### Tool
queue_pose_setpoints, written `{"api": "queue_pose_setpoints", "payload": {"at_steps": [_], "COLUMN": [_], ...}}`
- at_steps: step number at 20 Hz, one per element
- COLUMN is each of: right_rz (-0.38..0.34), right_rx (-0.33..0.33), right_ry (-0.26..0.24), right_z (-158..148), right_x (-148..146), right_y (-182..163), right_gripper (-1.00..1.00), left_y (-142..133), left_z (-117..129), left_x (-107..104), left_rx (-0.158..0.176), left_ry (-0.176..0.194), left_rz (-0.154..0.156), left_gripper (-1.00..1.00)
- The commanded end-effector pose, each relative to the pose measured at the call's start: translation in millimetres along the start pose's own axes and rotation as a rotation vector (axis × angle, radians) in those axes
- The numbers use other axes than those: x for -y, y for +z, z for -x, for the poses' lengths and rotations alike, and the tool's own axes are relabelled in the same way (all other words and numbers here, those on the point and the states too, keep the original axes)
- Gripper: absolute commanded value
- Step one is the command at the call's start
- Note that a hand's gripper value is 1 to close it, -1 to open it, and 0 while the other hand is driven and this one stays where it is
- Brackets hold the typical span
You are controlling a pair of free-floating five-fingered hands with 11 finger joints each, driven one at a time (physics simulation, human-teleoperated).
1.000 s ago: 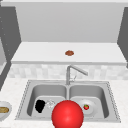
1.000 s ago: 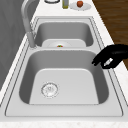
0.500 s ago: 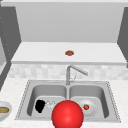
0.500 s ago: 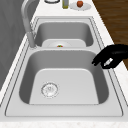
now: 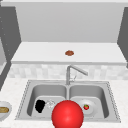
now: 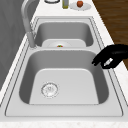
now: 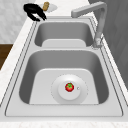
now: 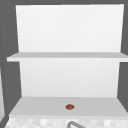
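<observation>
My left hand (image 5: 40, 105) hangs over the front rim of the left basin (image 6: 67, 82). Its fingers droop in a relaxed curve with nothing in them, as the left side view (image 6: 110, 58) and the right side view (image 7: 35, 11) show. The basin below it holds only its drain (image 6: 50, 89). In the right basin a white plate (image 7: 80, 95) carries a small red tomato (image 7: 69, 87), also seen from the front (image 5: 86, 107). A large red ball (image 5: 67, 115) sits low in the front view, in front of the sink's divider.
The faucet (image 5: 68, 75) stands behind the divider, its spout over the right basin. A bowl with bread (image 5: 3, 110) sits on the counter left of the sink. A plate with a red fruit (image 6: 80, 3) and a bottle (image 6: 65, 3) stand to the right. A small brown thing (image 8: 69, 107) lies on the shelf.
</observation>
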Motion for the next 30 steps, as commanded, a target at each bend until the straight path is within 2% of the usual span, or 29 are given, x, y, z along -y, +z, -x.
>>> {"api": "queue_pose_setpoints", "payload": {"at_steps": [1, 2, 4, 5, 8, 10, 12, 14, 30], "right_rz": [0.007, 0.013, 0.035, 0.019, 0.004, 0.003, -0.019, -0.02, -0.036], "right_rx": [-0.04, -0.057, -0.027, -0.036, -0.037, -0.039, -0.088, -0.098, -0.126], "right_ry": [0.148, 0.141, 0.034, 0.02, 0.021, 0.017, 0.101, 0.139, 0.234], "right_z": [-1, -2, -1, -1, 3, -2, -12, -11, -10], "right_x": [-2, -4, -3, -4, -7, 7, 5, 9, 25], "right_y": [-3, -5, -4, -5, -4, -13, -16, -16, -15], "right_gripper": [-1.0, -1.0, -1.0, -1.0, -1.0, -1.0, -1.0, -1.0, -1.0], "left_y": [0, 0, 0, 0, 0, 0, 0, 0, 0], "left_z": [0, 0, 0, 0, 0, 0, 0, 0, 0], "left_x": [0, 0, 0, 0, 0, 0, 0, 0, 0], "left_rx": [0.0, 0.0, 0.0, 0.0, 0.0, 0.0, 0.0, 0.0, 0.0], "left_ry": [0.0, 0.0, 0.0, 0.0, 0.0, 0.0, 0.0, 0.0, 0.0], "left_rz": [0.0, 0.0, 0.0, 0.0, 0.0, 0.0, 0.0, 0.0, 0.0], "left_gripper": [0.0, 0.0, 0.0, 0.0, 0.0, 0.0, 0.0, 0.0, 0.0]}}
